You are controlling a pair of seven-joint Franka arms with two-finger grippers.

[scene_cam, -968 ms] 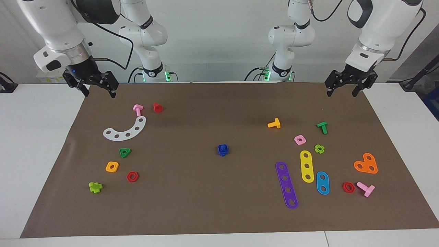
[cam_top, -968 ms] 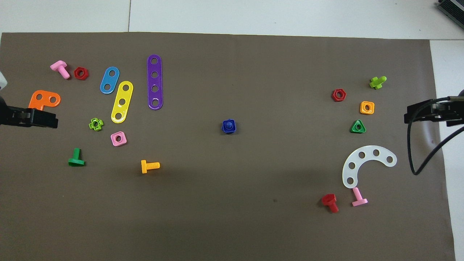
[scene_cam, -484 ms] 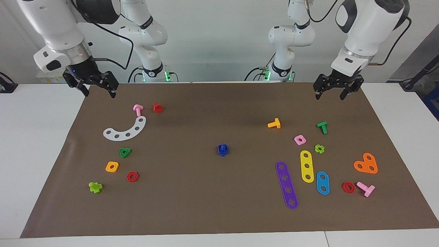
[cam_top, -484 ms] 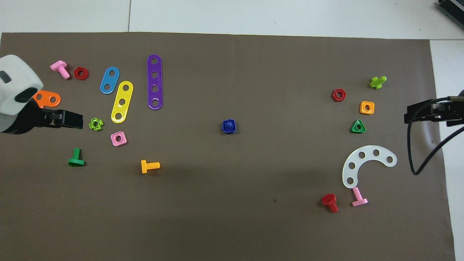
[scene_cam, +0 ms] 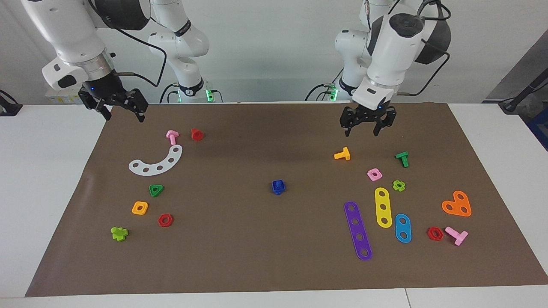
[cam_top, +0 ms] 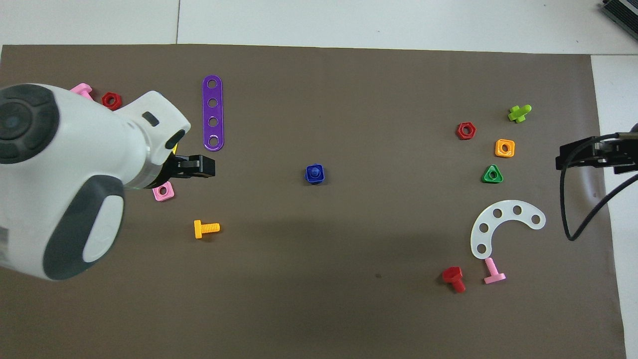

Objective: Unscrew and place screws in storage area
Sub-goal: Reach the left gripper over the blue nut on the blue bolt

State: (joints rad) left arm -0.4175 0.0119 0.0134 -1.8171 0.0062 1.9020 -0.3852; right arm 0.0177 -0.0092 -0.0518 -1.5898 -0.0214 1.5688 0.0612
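Left gripper (scene_cam: 362,128) (fingers spread, empty) should centre over the mid-mat blue bolt (scene_cam: 278,187); right gripper (scene_cam: 121,112) waits open.

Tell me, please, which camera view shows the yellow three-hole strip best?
The facing view: the yellow strip lies fully visible there, between the purple strip and the blue link. In the overhead view the left arm covers nearly all of it.
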